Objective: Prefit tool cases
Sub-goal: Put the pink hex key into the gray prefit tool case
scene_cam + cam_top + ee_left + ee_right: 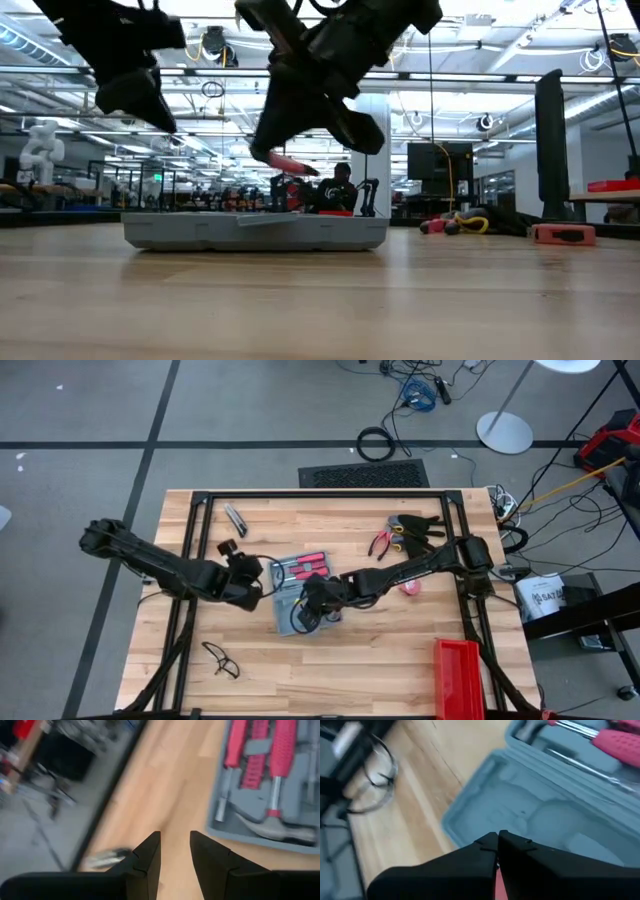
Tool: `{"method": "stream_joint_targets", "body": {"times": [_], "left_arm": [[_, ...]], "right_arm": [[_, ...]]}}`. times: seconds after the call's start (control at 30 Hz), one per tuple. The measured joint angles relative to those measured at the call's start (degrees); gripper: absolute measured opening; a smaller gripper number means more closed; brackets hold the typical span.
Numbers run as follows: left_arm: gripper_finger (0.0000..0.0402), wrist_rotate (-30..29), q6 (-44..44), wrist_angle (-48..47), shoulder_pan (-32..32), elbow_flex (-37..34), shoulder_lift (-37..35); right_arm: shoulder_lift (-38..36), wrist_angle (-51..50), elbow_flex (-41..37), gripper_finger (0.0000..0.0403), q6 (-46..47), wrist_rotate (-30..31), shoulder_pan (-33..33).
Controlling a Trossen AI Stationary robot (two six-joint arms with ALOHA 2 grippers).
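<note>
Overhead, the tool case [296, 588] lies open flat near the middle of the wooden table [330, 660], its grey moulded tray carrying red-handled tools [305, 566] in the far half; the near half shows empty hollows. Only the right dark arm reaches over it. The right gripper [312, 598] hangs above the near half of the case, its two fingers pressed together; a sliver of red shows just below them in the right wrist view, though what it is cannot be told. The left gripper [262, 586] hovers just left of the case over bare wood, its fingers standing slightly apart and holding nothing. From table height the case [255, 231] sits level on the boards with both grippers raised clear of it. The left wrist view catches a hammer [272, 795] and a screwdriver [231, 765] seated in their tray.

Elsewhere on the table: red-handled pliers [382, 543] and a pair of black gloves [418, 527] at the far right, a utility knife [235, 519] at the far left, safety glasses [221, 659] at the near left, and a red bin [458, 676] at the near right edge.
</note>
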Motion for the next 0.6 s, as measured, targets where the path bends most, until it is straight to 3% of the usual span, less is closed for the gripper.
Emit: {"method": "stream_joint_targets", "body": {"times": [0.2,0.6], "left_arm": [[0.0111,-6.5,3.8,-0.6,-1.4,0.0,-0.9],[0.0111,-7.0,3.7,-2.3,-2.1,-0.1,-0.9]], "right_arm": [[3.3,3.0,0.4,0.0000,4.6,-1.3,0.0],[9.4,-6.7,9.0,0.0000,5.6,-1.0,0.3]]}}
